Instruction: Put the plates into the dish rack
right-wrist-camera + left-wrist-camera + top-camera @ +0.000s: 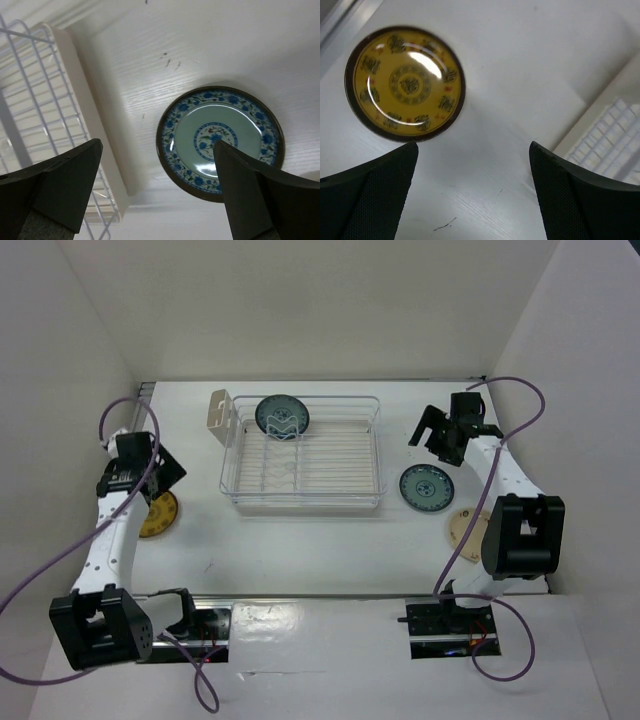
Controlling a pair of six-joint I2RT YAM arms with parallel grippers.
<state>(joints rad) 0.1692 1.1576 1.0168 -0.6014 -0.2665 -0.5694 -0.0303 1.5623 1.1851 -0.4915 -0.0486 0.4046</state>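
Three plates lie flat on the table (320, 550); a fourth, the teal plate (281, 416), stands upright in the far slots of the dish rack (300, 505). The amber plate (405, 82) lies left of the rack. The blue-patterned plate (220, 142) lies near the rack's right wall. The cream plate (463, 527) lies closer to the bases, partly hidden by the right arm, so its full outline cannot be confirmed.

State of the left gripper (473, 147): fingers spread wide, nothing held, over bare table with the amber plate off to one side of the gap. State of the right gripper (157, 145): fingers spread wide, nothing held, over the strip between the rack rim and the blue-patterned plate.

Hazards from this position:

1. Missed grasp. Neither plate is centred between its gripper's fingers. Closing without first realigning would likely catch nothing.
2. Plate slides instead of lifting. Each plate lies flat with a low rim. A finger that lands on the rim instead of under it would likely push the plate across the table.
3. Contact with the rack. The blue-patterned plate is close to the rack wall, so a descending finger could strike the rim or wedge the plate against it.
4. Disturbed load. A careless insertion could knock over the teal plate.
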